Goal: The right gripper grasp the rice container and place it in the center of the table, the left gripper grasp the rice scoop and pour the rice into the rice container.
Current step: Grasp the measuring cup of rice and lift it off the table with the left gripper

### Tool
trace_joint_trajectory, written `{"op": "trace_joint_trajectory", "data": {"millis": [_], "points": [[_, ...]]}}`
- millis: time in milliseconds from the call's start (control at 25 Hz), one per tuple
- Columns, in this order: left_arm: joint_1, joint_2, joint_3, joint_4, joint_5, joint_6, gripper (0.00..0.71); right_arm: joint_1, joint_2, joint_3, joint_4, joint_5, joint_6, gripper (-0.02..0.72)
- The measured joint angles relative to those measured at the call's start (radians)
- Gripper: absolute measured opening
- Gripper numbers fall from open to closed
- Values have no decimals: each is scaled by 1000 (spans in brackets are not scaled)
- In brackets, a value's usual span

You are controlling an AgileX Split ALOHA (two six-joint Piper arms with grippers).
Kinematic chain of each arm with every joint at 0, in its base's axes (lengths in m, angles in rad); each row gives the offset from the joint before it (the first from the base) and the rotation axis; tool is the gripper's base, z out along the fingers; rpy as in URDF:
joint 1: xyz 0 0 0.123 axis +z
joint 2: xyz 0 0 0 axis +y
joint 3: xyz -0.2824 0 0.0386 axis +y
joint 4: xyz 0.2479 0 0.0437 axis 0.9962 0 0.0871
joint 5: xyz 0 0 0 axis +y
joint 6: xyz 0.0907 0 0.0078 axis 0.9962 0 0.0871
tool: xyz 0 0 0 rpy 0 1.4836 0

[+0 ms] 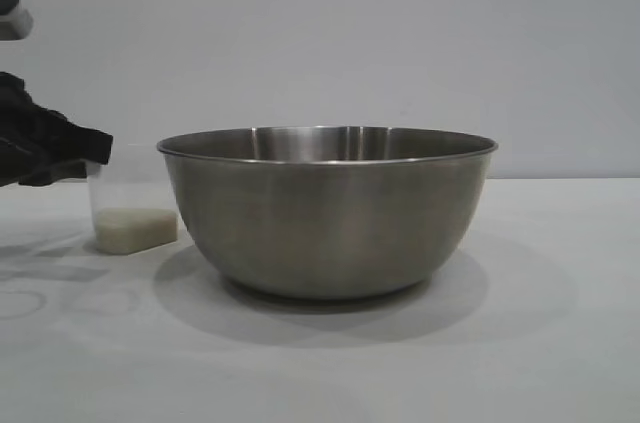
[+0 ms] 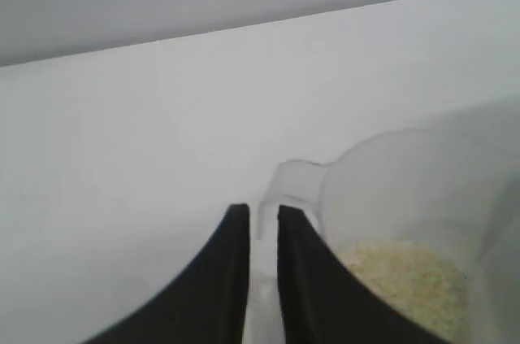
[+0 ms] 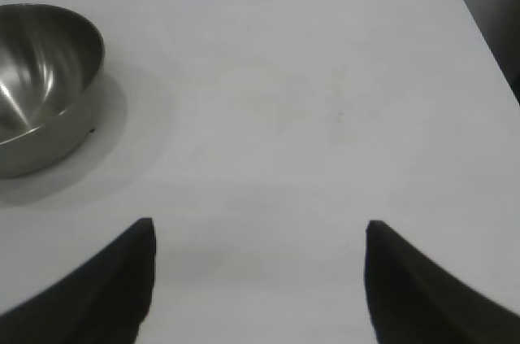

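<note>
Gripping scoop [image 2: 406, 214] handle: left gripper [image 2: 262, 222] jaws narrow on it. Bowl [image 1: 328, 211] mid-worktop [image 1: 560, 343]. Right gripper [image 3: 260, 234] wide, empty. Next: lift, tip rice [image 2: 406, 275] over bowl.

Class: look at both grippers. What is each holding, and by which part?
The left gripper pinches the small translucent plastic rice scoop by its loop handle. The right gripper is open, holding nothing.

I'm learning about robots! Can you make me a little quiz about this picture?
1. True or false: the left end effector is shut on the loop handle of the small translucent plastic scoop.
2. Where is the cream-coloured rice? A: in the scoop. B: in the big round steel bowl.
3. The right end effector is open over the white ____.

Key: 1 true; 2 A; 3 table.
</note>
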Motion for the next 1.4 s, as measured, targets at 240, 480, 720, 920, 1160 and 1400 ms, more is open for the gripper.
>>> {"op": "trace_joint_trajectory", "data": {"millis": [240,480,720,920,1160,1400], "points": [[0,22,-15,33,0,14,0,0,0,0,0,0,0,484],[0,22,-15,35,0,30,0,0,0,0,0,0,0,484],[0,22,-15,35,0,60,50,0,0,0,0,0,0,484],[0,22,-15,35,0,64,235,0,0,0,0,0,0,484],[0,24,-19,64,0,89,243,0,0,0,0,0,0,484],[0,28,-23,124,0,93,243,0,0,0,0,0,0,484]]}}
